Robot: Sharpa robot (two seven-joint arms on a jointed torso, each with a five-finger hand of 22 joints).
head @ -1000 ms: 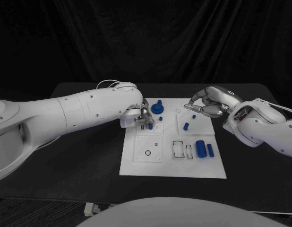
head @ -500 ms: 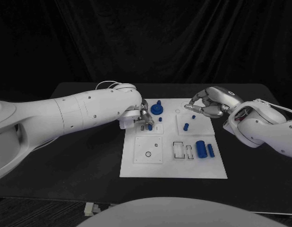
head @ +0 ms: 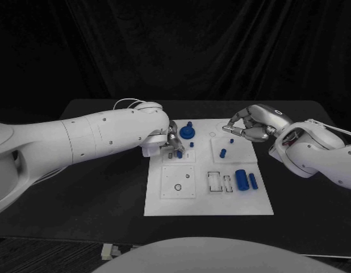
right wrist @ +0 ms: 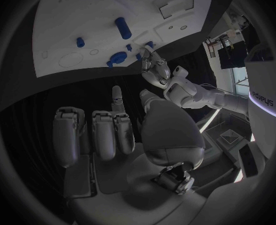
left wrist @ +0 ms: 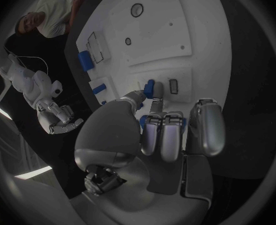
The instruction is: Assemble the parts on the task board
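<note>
Parts lie on the task board.

Task board: you have a white plate, smooth and matt, looking like plastic. Parts: the large cylinder and the knobbed piece are blue, smooth, with a slight plastic sheen. Table: black, matt, even. Backdrop: black cloth hanging in soft folds. Left hand and right hand: your silver fingers look like brushed metal with a dull gloss. Arm shells: white, smooth, semi-gloss plastic.
</note>
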